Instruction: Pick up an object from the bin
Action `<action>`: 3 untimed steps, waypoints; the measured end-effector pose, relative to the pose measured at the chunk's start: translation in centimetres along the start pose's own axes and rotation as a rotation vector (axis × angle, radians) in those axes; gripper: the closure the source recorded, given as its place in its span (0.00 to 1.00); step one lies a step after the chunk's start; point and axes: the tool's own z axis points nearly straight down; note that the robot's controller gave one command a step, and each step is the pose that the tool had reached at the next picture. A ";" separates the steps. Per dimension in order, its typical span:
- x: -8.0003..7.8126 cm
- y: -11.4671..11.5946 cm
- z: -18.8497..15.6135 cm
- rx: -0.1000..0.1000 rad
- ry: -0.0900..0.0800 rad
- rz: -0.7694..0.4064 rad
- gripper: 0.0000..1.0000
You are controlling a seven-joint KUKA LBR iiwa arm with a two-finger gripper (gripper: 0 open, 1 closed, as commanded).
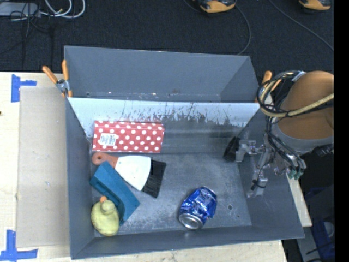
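**Hovering by the bin's right wall, nothing held**

Reaching in from the right, the arm [305, 108] places the gripper [244, 170] low inside the grey bin [163, 83], close to its right wall. The fingers [255, 187] look spread apart, one pointing towards the back and left and the other towards the front, with bare bin floor between them. Nothing is gripped.

The nearest thing is a crushed blue can [197, 206]. It lies on its side on the floor near the front wall, left of the front finger and clear of it.

The other things sit well apart from the gripper in the left half of the bin. A red box with white dots [128, 137] rests against the back slope. Just in front of it lies a brush [139, 172] with a white body, black bristles and an orange handle. The brush overlaps a blue cloth [114, 190]. A yellow-green duck-shaped toy [104, 217] sits in the front left corner, touching the cloth.
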 end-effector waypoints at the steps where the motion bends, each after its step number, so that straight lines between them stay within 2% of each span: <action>1: -0.2 0.0 -0.4 0.001 -0.007 -0.003 0.00; 2: 2.9 4.0 1.7 0.002 -0.007 -0.008 0.00; 3: 3.8 7.0 3.9 -0.002 0.001 -0.078 0.00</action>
